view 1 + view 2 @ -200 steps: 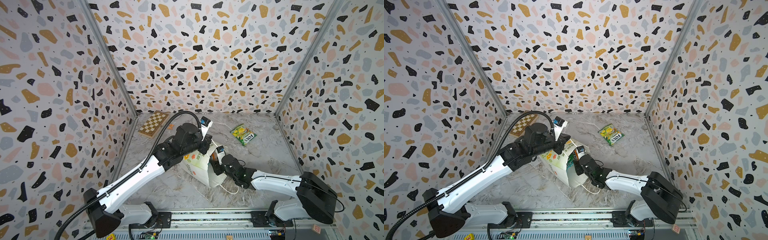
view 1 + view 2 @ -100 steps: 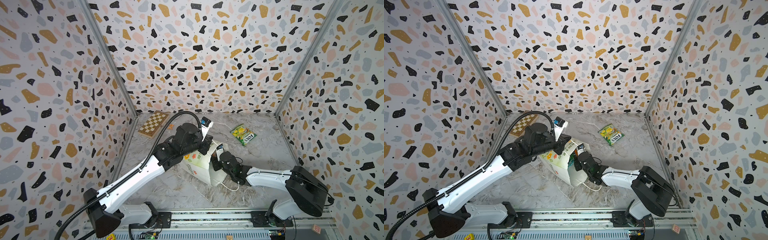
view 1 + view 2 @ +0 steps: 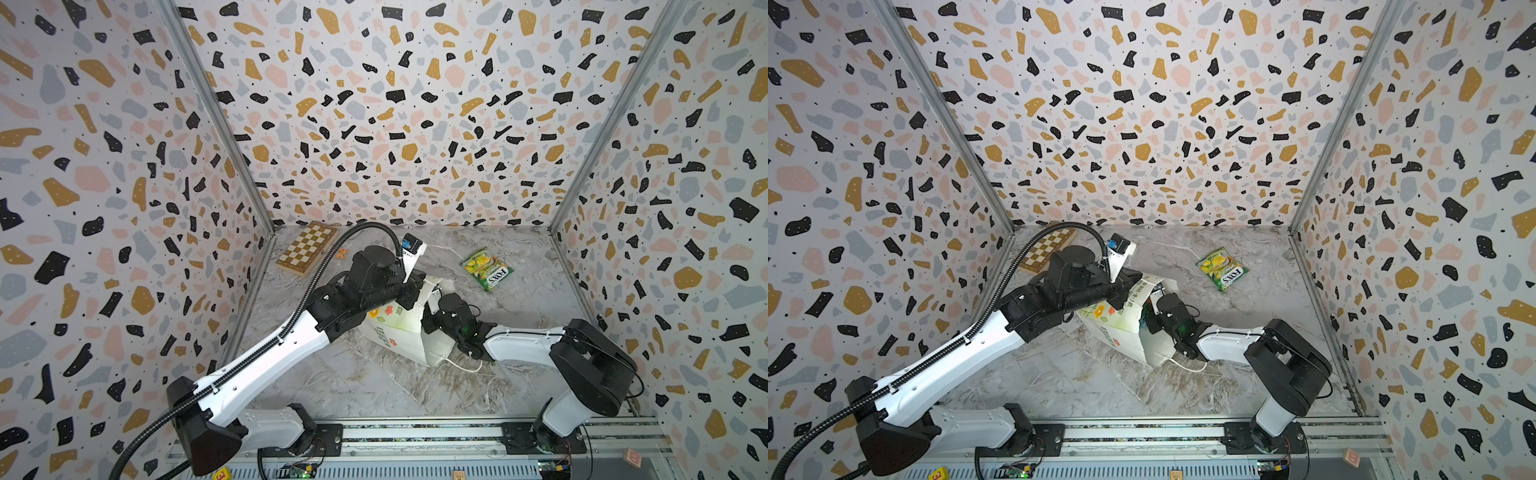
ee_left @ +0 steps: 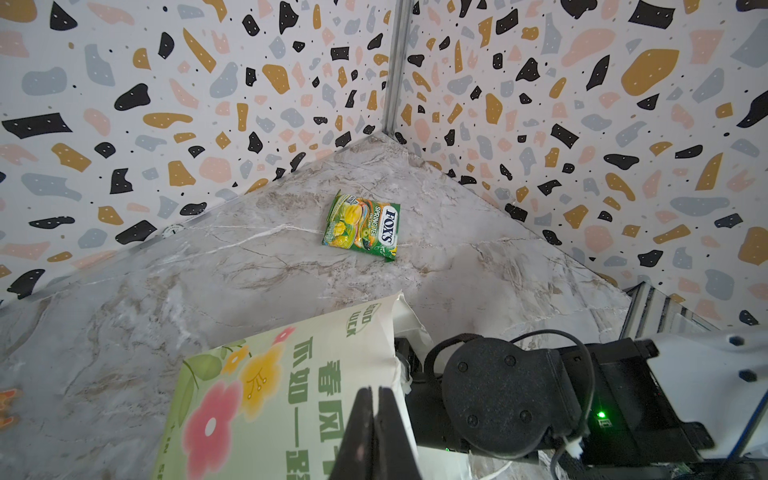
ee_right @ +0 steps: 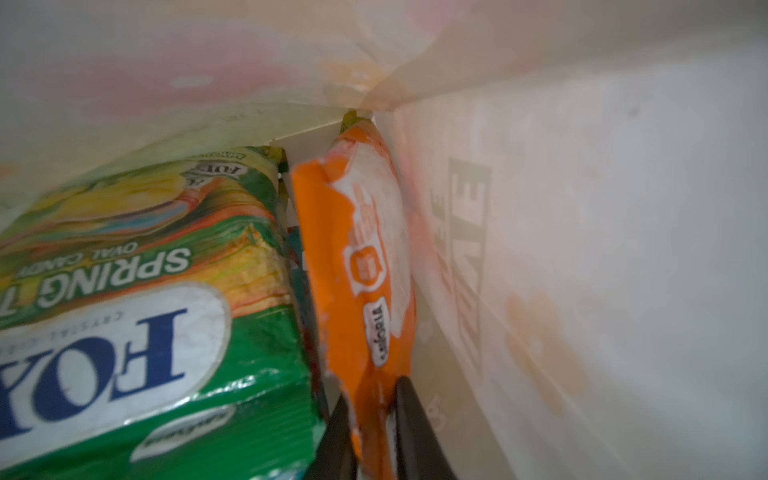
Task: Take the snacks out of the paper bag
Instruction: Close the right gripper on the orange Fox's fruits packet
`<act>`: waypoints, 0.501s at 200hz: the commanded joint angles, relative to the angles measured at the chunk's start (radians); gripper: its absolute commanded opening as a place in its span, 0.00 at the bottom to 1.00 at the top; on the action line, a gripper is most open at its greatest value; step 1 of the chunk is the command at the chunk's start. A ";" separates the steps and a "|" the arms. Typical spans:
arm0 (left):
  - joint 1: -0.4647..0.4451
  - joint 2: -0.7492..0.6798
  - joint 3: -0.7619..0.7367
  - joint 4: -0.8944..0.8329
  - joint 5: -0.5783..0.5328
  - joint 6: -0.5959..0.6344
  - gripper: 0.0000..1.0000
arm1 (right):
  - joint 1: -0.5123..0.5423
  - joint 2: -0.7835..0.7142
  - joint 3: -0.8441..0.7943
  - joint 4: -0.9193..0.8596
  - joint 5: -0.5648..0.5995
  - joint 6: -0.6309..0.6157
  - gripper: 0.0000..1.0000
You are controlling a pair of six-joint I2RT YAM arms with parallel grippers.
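Left pincer (image 4: 376, 395) clamped on paper bag (image 4: 266, 395) rim, right pincer (image 5: 370, 409) gripping orange packet (image 5: 365, 257) inside, green packet (image 5: 124, 311) pressed alongside

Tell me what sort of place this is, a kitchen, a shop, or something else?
Most likely a robot test cell, not a lived-in room. Terrazzo-print wall panels in grey metal corner posts box in a marble-look tabletop, and two white-and-black robot arms are mounted on a metal rail along its front edge.

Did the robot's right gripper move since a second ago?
Yes. Measured against the green packet, which lies still outside, the right gripper moved straight back, away from the front rail. It now pinches an orange packet.
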 commanded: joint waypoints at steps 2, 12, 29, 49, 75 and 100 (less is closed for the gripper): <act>-0.001 -0.015 0.015 0.023 -0.007 0.022 0.00 | -0.013 -0.005 0.043 0.008 -0.037 -0.034 0.01; -0.001 -0.015 0.017 0.023 -0.013 0.021 0.00 | -0.017 -0.014 0.042 -0.004 -0.035 -0.038 0.00; -0.002 -0.015 0.015 0.022 -0.031 0.020 0.00 | -0.021 -0.044 0.028 -0.020 -0.038 -0.041 0.00; -0.002 -0.011 0.016 0.018 -0.058 0.016 0.00 | -0.022 -0.095 0.002 -0.051 -0.038 -0.040 0.00; -0.002 -0.005 0.015 0.023 -0.080 0.008 0.00 | -0.028 -0.185 -0.040 -0.092 -0.056 -0.036 0.00; -0.001 0.006 0.018 0.023 -0.105 -0.005 0.00 | -0.041 -0.271 -0.070 -0.148 -0.094 -0.035 0.00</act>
